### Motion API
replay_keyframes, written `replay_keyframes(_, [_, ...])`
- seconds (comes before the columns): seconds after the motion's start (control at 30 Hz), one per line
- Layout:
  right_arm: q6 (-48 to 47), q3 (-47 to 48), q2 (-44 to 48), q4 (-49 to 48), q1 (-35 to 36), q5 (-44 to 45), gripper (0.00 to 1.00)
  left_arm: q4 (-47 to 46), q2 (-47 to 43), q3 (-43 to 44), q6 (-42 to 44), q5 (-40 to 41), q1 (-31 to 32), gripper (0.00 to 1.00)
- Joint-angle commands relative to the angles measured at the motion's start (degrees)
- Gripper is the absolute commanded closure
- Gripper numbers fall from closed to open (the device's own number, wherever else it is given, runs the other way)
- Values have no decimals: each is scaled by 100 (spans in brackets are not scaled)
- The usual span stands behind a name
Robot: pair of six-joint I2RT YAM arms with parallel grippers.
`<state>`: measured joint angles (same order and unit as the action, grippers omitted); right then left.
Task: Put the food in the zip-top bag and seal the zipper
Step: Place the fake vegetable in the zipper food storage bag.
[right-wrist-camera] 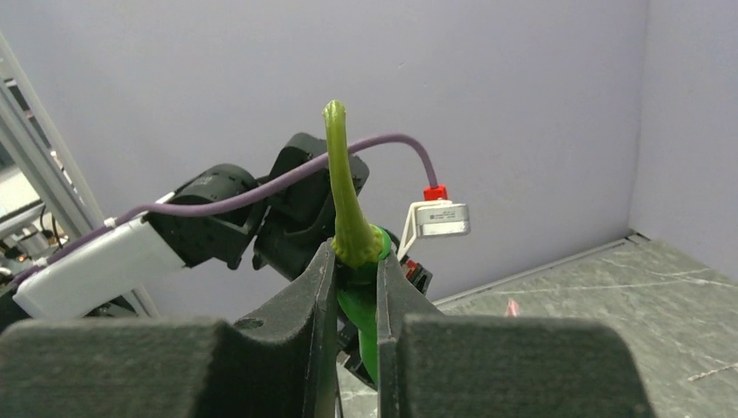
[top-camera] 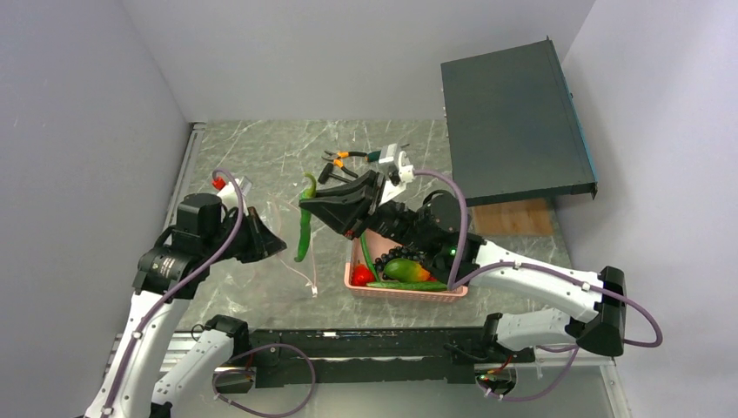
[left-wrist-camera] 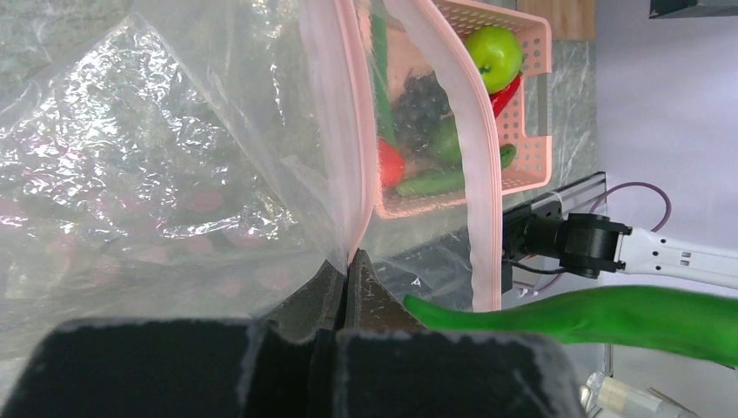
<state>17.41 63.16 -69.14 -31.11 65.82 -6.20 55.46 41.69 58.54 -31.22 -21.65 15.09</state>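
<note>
My left gripper [left-wrist-camera: 349,261] is shut on the pale pink zipper [left-wrist-camera: 346,131] at one side of the zip-top bag's mouth. It holds the clear bag [left-wrist-camera: 174,157] up with the mouth gaping; the other lip [left-wrist-camera: 480,174] hangs apart. My right gripper [right-wrist-camera: 355,257] is shut on a long green pepper [right-wrist-camera: 341,174] just below its stem. The pepper [top-camera: 304,231] dangles beside the bag's mouth, and its tip [left-wrist-camera: 609,318] lies close to my left fingers. The rest of the food sits in the pink basket [top-camera: 452,294]: green apple [left-wrist-camera: 494,52], grapes [left-wrist-camera: 422,100], a small red fruit [left-wrist-camera: 390,164], mango [top-camera: 405,270].
Orange-handled pliers [top-camera: 344,158] lie behind the right gripper [top-camera: 311,206]. A dark flat box [top-camera: 513,122] leans at the back right with a wooden block [top-camera: 513,218] under it. Grey walls close in on the left, back and right.
</note>
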Motion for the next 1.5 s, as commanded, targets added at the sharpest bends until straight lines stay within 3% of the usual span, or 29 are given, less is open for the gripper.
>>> replay_keyframes(0.0, [-449, 117, 32, -258, 244, 147, 100, -239, -119, 254, -252, -145, 27, 100])
replay_keyframes(0.33, [11, -563, 134, -608, 513, 452, 94, -702, -369, 279, -681, -80, 27, 100])
replay_keyframes(0.57, [356, -723, 120, -341, 539, 797, 69, -779, -460, 367, -797, -7, 24, 100])
replay_keyframes(0.83, [682, -214, -42, 1135, 533, 1128, 42, -752, -463, 387, -786, -8, 27, 100])
replay_keyframes(1.2, [90, 1315, -237, 3726, 381, 1849, 35, -553, -412, 393, -647, 153, 27, 100])
replay_keyframes(1.47, [135, 647, 294, 4483, -897, 1578, 37, -368, -553, 239, -566, 423, 27, 100])
